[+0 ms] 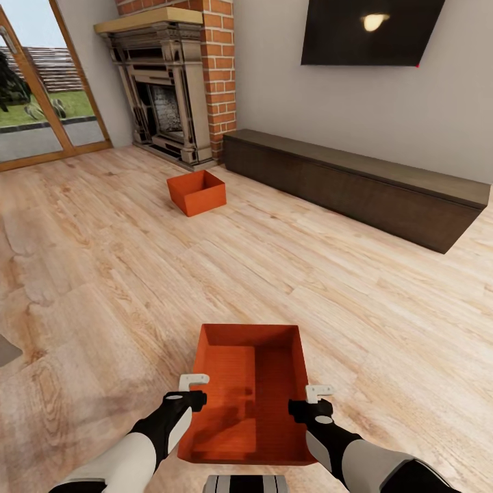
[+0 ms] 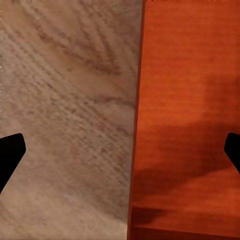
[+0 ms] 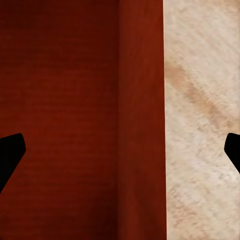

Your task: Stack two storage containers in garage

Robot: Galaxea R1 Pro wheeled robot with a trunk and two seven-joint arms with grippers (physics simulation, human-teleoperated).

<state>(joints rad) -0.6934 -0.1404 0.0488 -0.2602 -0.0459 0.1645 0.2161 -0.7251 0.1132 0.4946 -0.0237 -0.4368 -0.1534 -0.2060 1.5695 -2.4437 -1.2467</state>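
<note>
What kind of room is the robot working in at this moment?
Most likely a living room: a brick fireplace stands in the corner, a dark wall TV hangs above a long low cabinet, and the floor is light wood plank. Two orange-red storage containers sit on it, one near, one far.

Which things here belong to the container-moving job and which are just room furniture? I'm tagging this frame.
Job:
near storage container, with the left gripper and right gripper open astride its side walls
far storage container

Just there:
fireplace
TV
low cabinet
glass door
</note>
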